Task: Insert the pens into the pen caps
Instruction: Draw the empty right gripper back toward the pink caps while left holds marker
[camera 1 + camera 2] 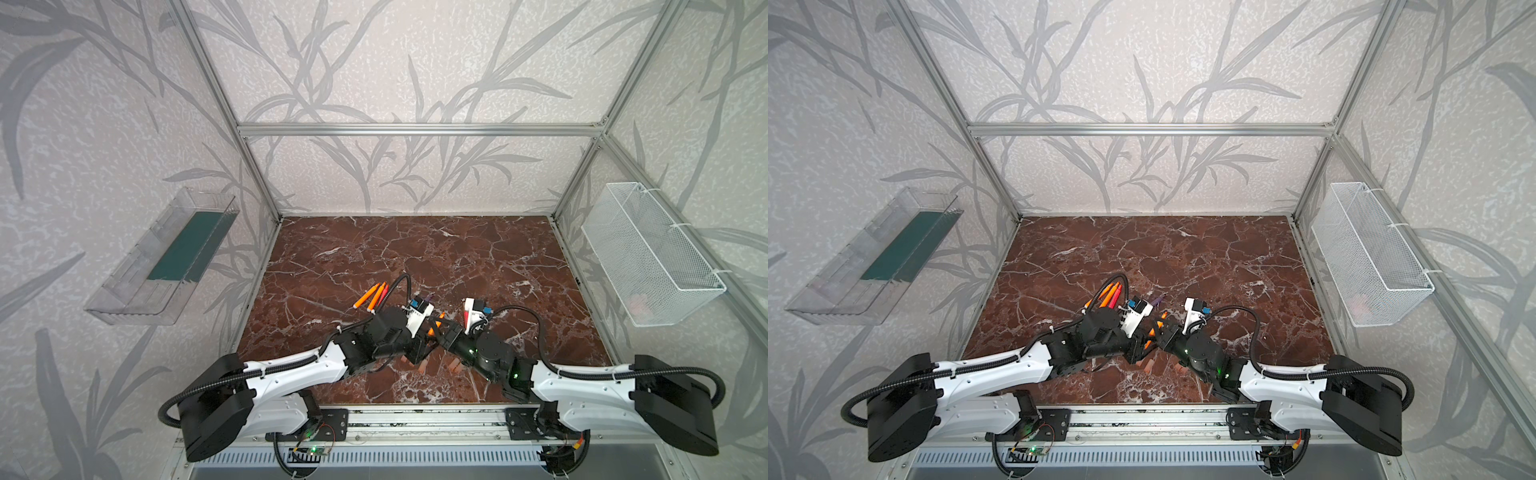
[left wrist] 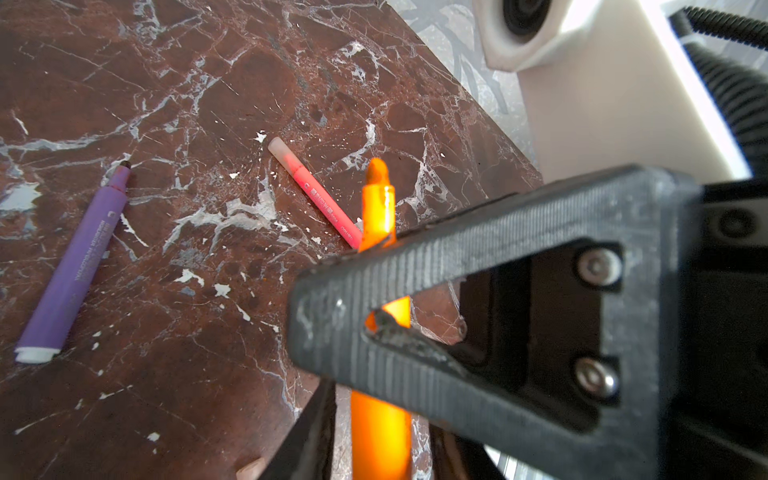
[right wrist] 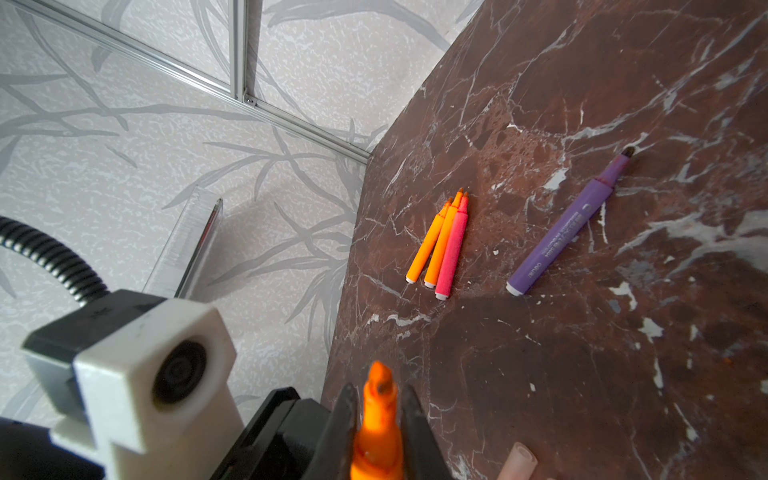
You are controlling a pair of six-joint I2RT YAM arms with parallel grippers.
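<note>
An orange pen (image 1: 433,329) is held in the air between both arms, near the table's front middle. My right gripper (image 3: 379,395) is shut on it just behind the tapered tip. My left gripper (image 2: 380,436) stands open around the barrel, with a gap on each side. Two orange pens and a red-pink pen (image 3: 440,245) lie side by side at the left. A purple pen (image 3: 565,224) lies alone. Another red-pink pen (image 2: 320,199) wears a cap (image 2: 280,151). Loose pen caps (image 1: 424,365) lie below the arms, one close by (image 3: 517,461).
A clear plastic bin (image 1: 166,266) hangs on the left wall and a white wire basket (image 1: 648,257) on the right wall. Aluminium frame posts stand at the table's corners. The two wrists almost touch over the marble table (image 1: 415,249).
</note>
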